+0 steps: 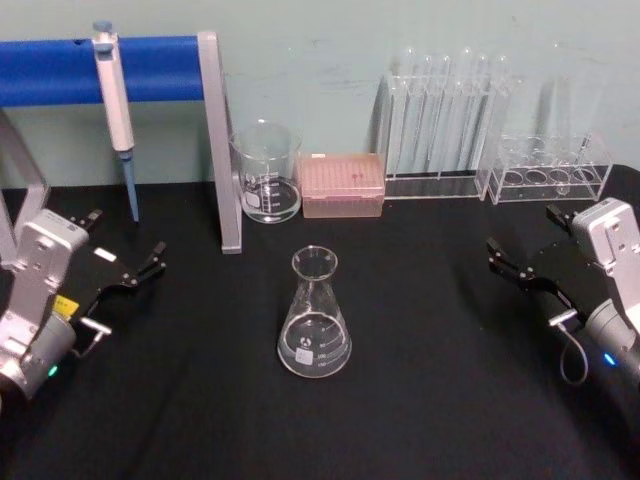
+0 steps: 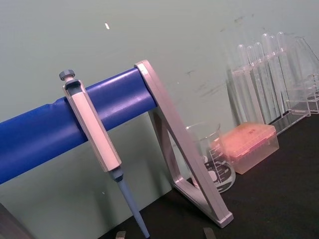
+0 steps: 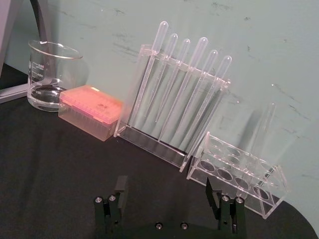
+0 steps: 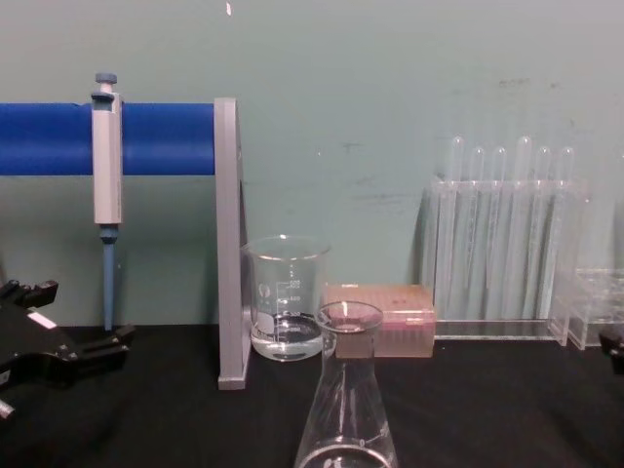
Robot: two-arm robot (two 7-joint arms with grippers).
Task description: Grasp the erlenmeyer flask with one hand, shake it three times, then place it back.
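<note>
Fingers, left: the left gripper (image 1: 128, 232) had its two black fingers (image 1: 140, 270) spread apart, tips aimed inward across the black table (image 1: 430, 400).
Fingers, right: the right gripper (image 1: 522, 227) was the same, with its fingers (image 3: 119, 187) held wide apart over the cloth.
Erlenmeyer flask: the erlenmeyer flask (image 1: 315, 318) stood upright on the table between the two pairs of fingers. It was well apart from both and touched by neither, a little nearer the robot than either set of tips.
Beyond the left fingers: a pipette (image 1: 115, 100) hung on the blue bar (image 1: 50, 70) of a stand, its tip pointing down behind that gripper.
Behind the flask: a glass beaker (image 1: 266, 172) with a little clear liquid sat just beside the stand's grey post (image 1: 220, 150).
Next toward the right fingers: a pink-topped box (image 1: 343, 185) stood just beside the beaker.
Beyond the right fingers: a clear rack of tall tubes (image 3: 174, 94) stood against the wall, with a low clear rack (image 3: 239, 174) just beside it, straight ahead of those fingers.
</note>
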